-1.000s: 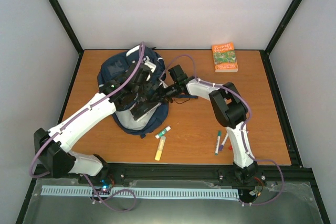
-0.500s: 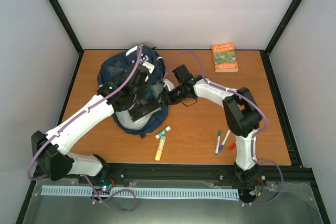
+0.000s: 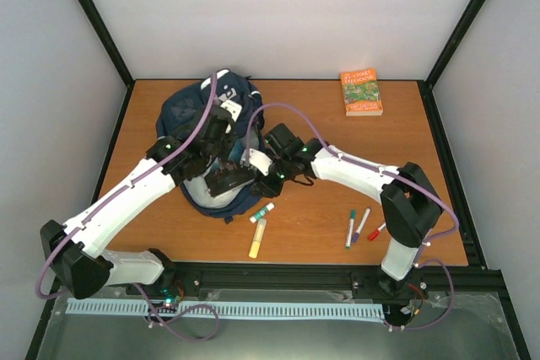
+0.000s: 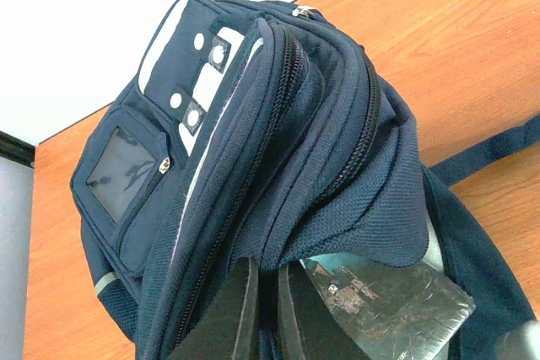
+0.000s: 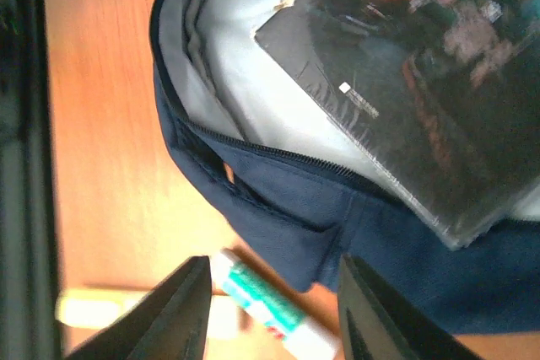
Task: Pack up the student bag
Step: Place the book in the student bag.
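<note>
Wooden tabletop: left gripper clamps the raised flap of the student bag; right gripper, jaws apart, hangs above a glue stick.

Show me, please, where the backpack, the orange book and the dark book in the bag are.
backpack [image 4: 337, 124]: left wrist view, top fabric.
orange book [image 3: 361, 93]: top view, cover middle.
dark book [image 5: 413, 82]: right wrist view, cover middle.

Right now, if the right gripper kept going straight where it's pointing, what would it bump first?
Most likely the white-and-green glue stick lying on the wooden table, just ahead between the open fingers of the right gripper. The edge of the navy blue fabric backpack sits close beside it, so depth is unclear.
</note>
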